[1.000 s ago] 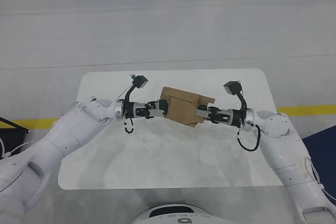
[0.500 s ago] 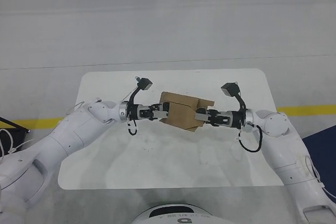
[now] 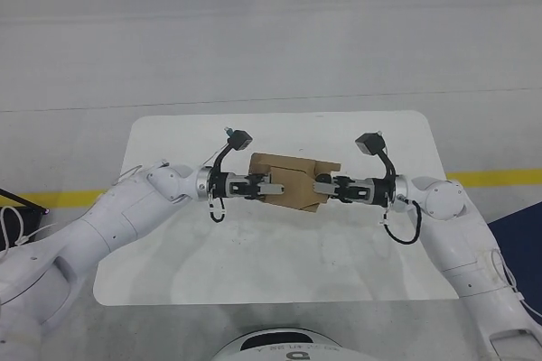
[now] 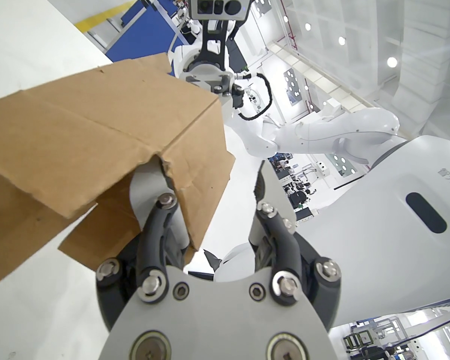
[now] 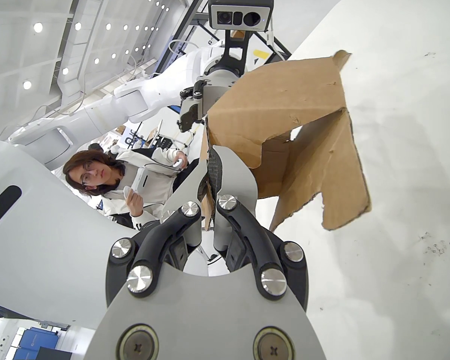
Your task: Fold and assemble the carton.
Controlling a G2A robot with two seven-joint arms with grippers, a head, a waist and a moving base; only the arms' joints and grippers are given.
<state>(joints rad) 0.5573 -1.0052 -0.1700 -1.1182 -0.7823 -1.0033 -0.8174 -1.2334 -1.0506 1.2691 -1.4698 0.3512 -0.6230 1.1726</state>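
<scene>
As the left gripper (image 4: 207, 185) is pushing in, spread wide with one finger inside the carton (image 3: 294, 179), the right gripper (image 5: 212, 170) is staying clamped on its opposite end. Carton is squaring up over the table (image 3: 253, 262), flaps still loose.

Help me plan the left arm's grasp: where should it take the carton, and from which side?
Probably the left edge of the carton's broad upper panel, approached from the left gripper's end: that panel stands edge-on between its open fingers, while the right gripper pinches the opposite end.
</scene>
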